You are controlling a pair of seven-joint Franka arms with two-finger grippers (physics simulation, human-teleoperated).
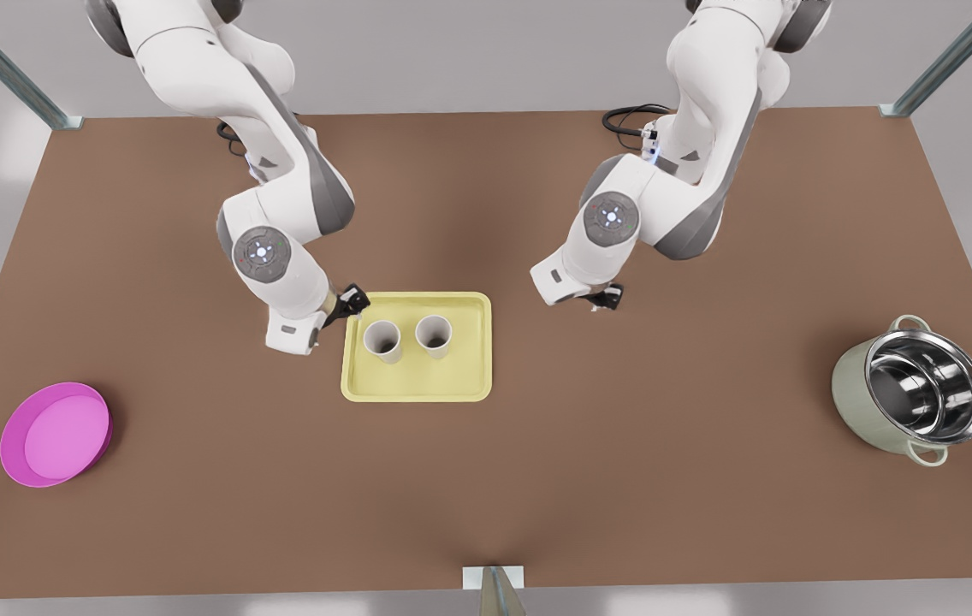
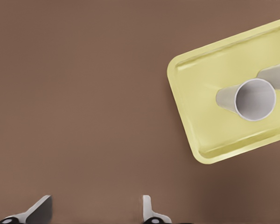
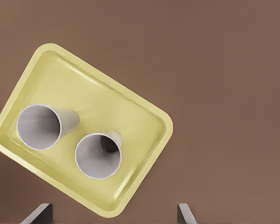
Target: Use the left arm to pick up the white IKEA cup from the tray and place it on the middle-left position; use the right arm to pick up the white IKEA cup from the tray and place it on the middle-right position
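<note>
In the front view the tray (image 1: 417, 346) lies mid-table with two white cups standing side by side in its far half, the left cup (image 1: 383, 340) and the right cup (image 1: 434, 335). The arm on the front view's left bends down over the tray's far left corner, and its right gripper (image 1: 352, 301) is mostly hidden by the wrist; the arm on the front view's right hangs just off the tray's far right corner, its left gripper (image 1: 606, 297) likewise a dark stub, so finger spread is unreadable here. A magenta dish (image 1: 56, 434) and a steel pot (image 1: 914, 389) sit well apart at the table's two ends. In the left wrist view the left gripper (image 2: 95, 210) shows two fingertips cut off by the edge, spread wide over bare table (image 2: 84, 93) and holding nothing; the tray (image 2: 200, 93) lies ahead and to one side, with one cup (image 2: 254, 99) whole and the other cropped. In the right wrist view the right gripper (image 3: 114, 214) also stands wide and empty, fingertips barely visible; the tray (image 3: 130, 102) lies just ahead, both cups, (image 3: 39, 126) and (image 3: 99, 155), upright.
</note>
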